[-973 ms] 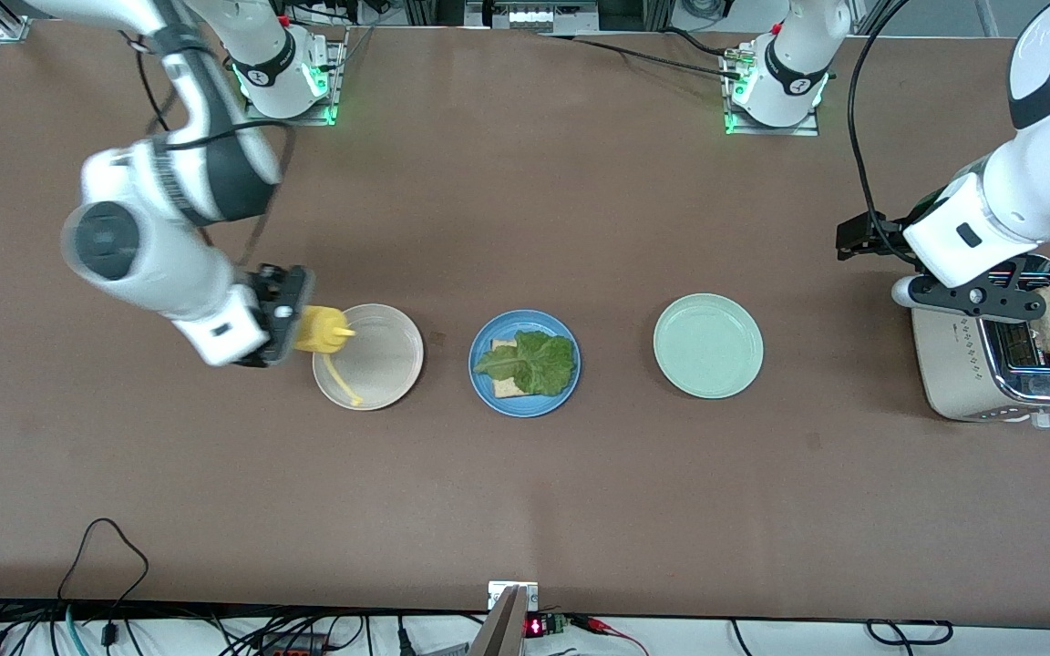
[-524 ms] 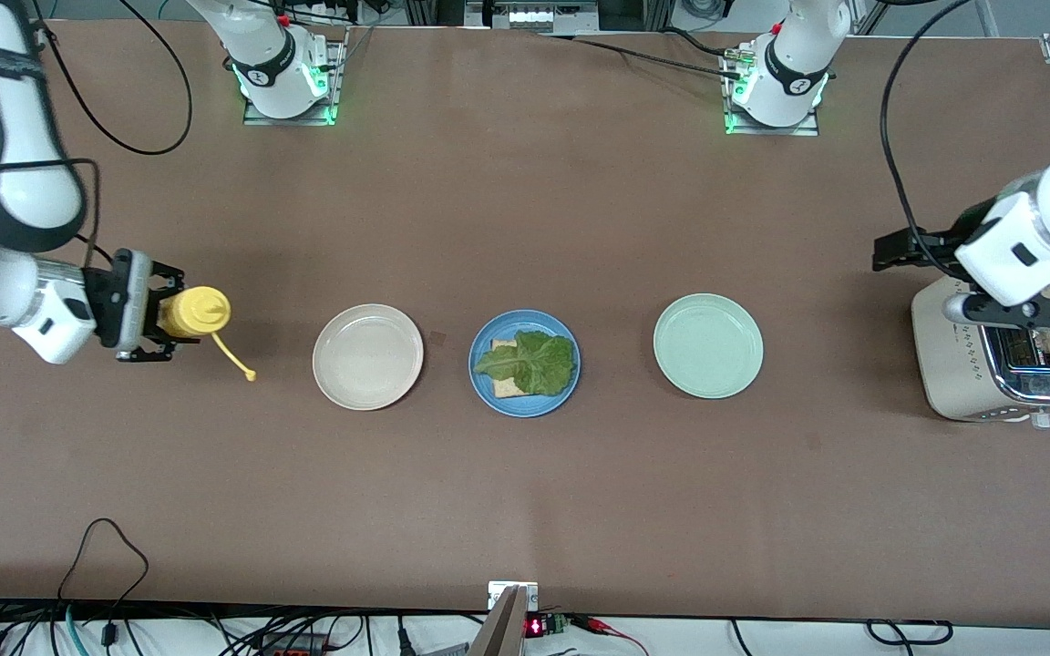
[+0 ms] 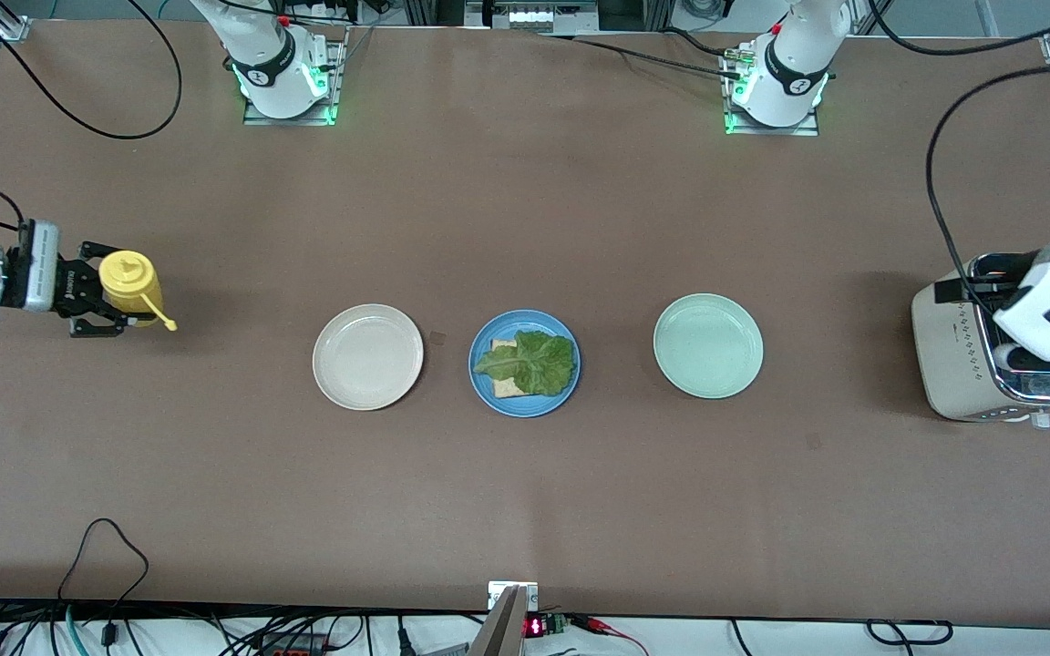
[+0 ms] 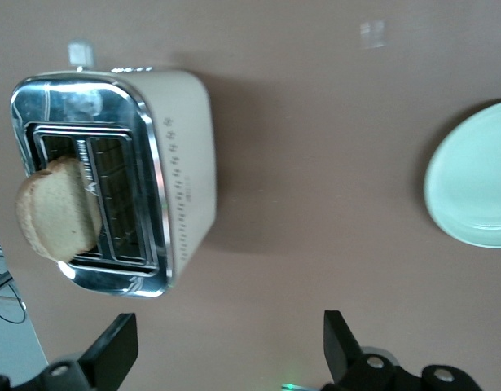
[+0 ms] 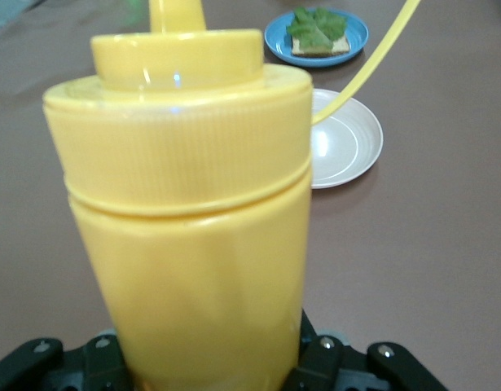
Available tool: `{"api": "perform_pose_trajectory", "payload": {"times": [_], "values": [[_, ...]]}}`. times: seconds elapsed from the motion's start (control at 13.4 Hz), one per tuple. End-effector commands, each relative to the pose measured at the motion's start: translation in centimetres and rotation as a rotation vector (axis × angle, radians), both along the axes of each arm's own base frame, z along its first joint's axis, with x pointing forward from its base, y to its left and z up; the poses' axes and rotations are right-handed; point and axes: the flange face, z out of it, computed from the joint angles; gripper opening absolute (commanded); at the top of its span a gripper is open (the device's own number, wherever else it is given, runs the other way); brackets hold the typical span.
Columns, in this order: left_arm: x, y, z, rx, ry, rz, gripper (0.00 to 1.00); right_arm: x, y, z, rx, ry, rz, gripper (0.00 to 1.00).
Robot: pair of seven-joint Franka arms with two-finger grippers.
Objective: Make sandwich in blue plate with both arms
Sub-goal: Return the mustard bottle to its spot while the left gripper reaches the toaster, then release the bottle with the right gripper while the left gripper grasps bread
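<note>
The blue plate [image 3: 488, 396] lies mid-table with one bread slice [image 3: 504, 390] on it and a green lettuce leaf [image 3: 530, 362] on top; it also shows small in the right wrist view [image 5: 276, 37]. A second bread slice [image 4: 59, 210] sticks up out of the toaster [image 4: 185, 163]; in the front view the left arm hides it. My left gripper [image 4: 226, 352] hangs open and empty above the table beside the toaster. At the right arm's end of the table, my right gripper [image 3: 108, 290] is shut on an upright yellow squeeze bottle [image 3: 128, 276], which fills the right wrist view [image 5: 193, 228].
A cream-white plate [image 3: 367, 356] lies beside the blue plate toward the right arm's end. A mint-green plate [image 3: 707, 345] lies toward the left arm's end. The toaster [image 3: 949, 364] stands at the left arm's end. Cables [image 3: 106, 547] trail along the table's near edge.
My right gripper has carried the yellow bottle from over the cream-white plate to the right arm's end and turned it upright. The left arm has shifted over the toaster, now covering the bread slice.
</note>
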Motion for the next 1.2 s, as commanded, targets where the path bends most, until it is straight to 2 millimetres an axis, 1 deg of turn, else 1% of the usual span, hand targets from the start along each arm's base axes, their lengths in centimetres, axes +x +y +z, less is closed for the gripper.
{"api": "perform_pose_trajectory", "payload": {"times": [0.0, 0.07, 0.15, 0.3, 0.37, 0.45, 0.52, 0.6, 0.75, 0.82, 0.9, 0.97, 1.05, 1.12], "values": [[0.5, 8.5, -1.3, -0.065, -0.068, -0.074, 1.00, -1.8, -3.7, -3.9, 0.149, -0.061, -0.002, 0.00], [0.6, 10.6, -1.8, -0.089, -0.087, -0.133, 1.00, -2.8, -5.1, -5.9, 0.188, -0.055, -0.021, 0.00], [0.6, 12.4, -2.8, -0.115, -0.092, -0.172, 1.00, -3.8, -6.3, -7.7, 0.232, -0.063, -0.036, 0.00], [-0.2, 16.5, -4.6, -0.153, -0.093, -0.198, 1.00, -5.1, -7.8, -10.9, 0.310, -0.079, -0.065, 0.00], [-0.3, 17.9, -5.9, -0.178, -0.095, -0.222, 1.00, -5.9, -8.6, -12.6, 0.337, -0.067, -0.091, 0.00], [-0.7, 18.9, -6.8, -0.210, -0.095, -0.226, 1.00, -6.0, -8.9, -13.2, 0.343, -0.065, -0.098, 0.00], [-1.4, 20.4, -7.7, -0.238, -0.091, -0.221, 1.00, -6.2, -9.1, -13.9, 0.352, -0.062, -0.103, 0.00], [-1.7, 21.2, -8.9, -0.260, -0.078, -0.235, 0.97, -6.6, -9.5, -14.7, 0.368, -0.060, -0.116, 0.00], [-2.0, 22.8, -9.9, -0.272, -0.086, -0.249, 0.96, -7.3, -9.7, -16.4, 0.390, -0.044, -0.134, 0.00], [-2.2, 23.2, -10.5, -0.278, -0.082, -0.243, 0.93, -7.4, -9.7, -17.1, 0.407, -0.040, -0.151, 0.00], [-2.4, 23.7, -10.8, -0.284, -0.080, -0.243, 0.78, -7.7, -9.5, -17.9, 0.423, -0.032, -0.162, 0.00], [-2.6, 23.9, -10.7, -0.289, -0.078, -0.257, 0.62, -7.7, -9.4, -18.2, 0.428, -0.030, -0.162, 0.04], [-2.7, 23.9, -10.8, -0.297, -0.074, -0.275, 0.43, -7.7, -9.5, -18.1, 0.425, -0.030, -0.165, 0.18], [-2.8, 24.0, -10.8, -0.304, -0.071, -0.272, 0.26, -7.7, -9.5, -18.1, 0.425, -0.024, -0.170, 0.55]]}}
